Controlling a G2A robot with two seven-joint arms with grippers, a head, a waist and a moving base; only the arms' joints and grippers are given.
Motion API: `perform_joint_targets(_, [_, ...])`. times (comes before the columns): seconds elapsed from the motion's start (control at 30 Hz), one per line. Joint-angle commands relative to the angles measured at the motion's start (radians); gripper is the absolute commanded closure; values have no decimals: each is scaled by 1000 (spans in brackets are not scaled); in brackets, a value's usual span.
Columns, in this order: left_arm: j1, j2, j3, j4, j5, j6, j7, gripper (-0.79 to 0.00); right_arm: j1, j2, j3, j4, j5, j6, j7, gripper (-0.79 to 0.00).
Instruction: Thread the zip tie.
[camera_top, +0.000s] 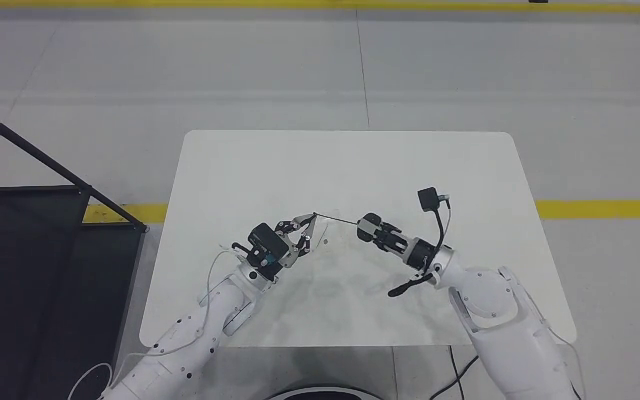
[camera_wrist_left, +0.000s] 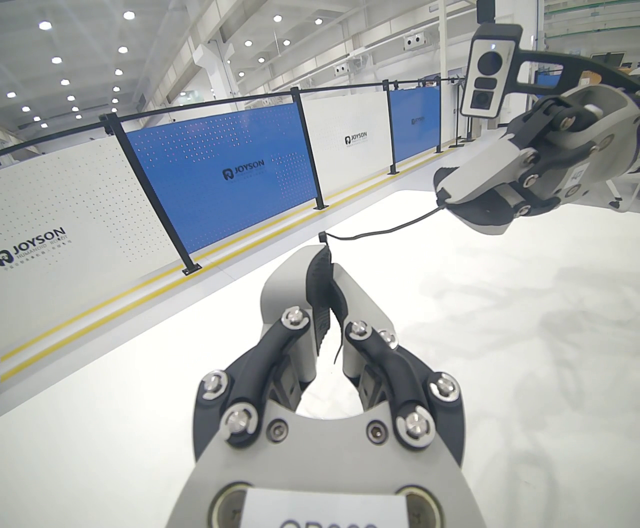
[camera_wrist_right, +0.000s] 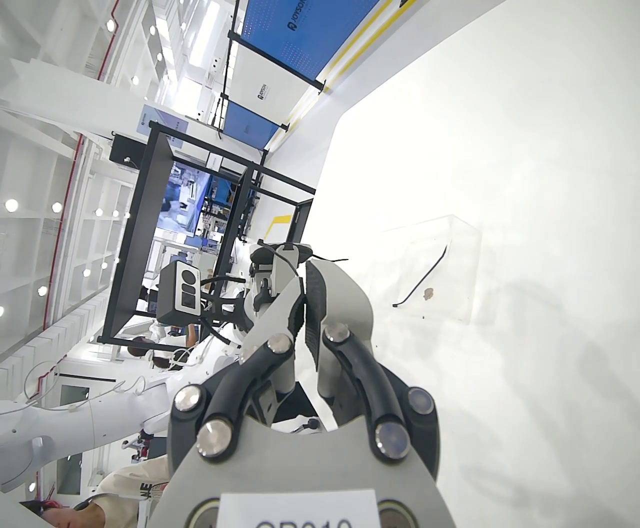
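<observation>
The zip tie hangs in the air just below the centre of the top view, strung between the two grippers above the table. The left gripper is clenched on one end, with the small head poking out just past its fingertips. The right gripper is pinched shut on the other end. The strap between them sags in a shallow curve, so I judge it light, thin and springy: stiff enough to push along its length, but quick to bow or flick sideways. Its smooth plastic would likely slide in a loose pinch. The best hold seems to be close behind the tip on one side and right at the head on the other, which keeps the free length short and the slot steady. A thin black strand also shows farther back between the left fingers; I cannot tell what it belongs to. There is open table towards the top and right of the top view, while the near edge at the bottom lies closer. A clear tray holding a second tie sits on the table near the grippers and should be kept clear of.
</observation>
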Motion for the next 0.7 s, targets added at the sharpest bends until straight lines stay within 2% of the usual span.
perform_joint_targets(0.0, [0, 0, 0, 0, 0, 0, 0, 0, -1, 0, 0, -1, 0, 0, 2, 0])
perform_joint_targets(0.47, [0, 0, 0, 0, 0, 0, 0, 0, -10, 2, 10, -4, 8, -13, 4, 0])
perform_joint_targets(0.67, [6, -7, -17, -21, -7, 7, -38, 0, -26, 5, 26, -11, 16, -24, 10, 0])
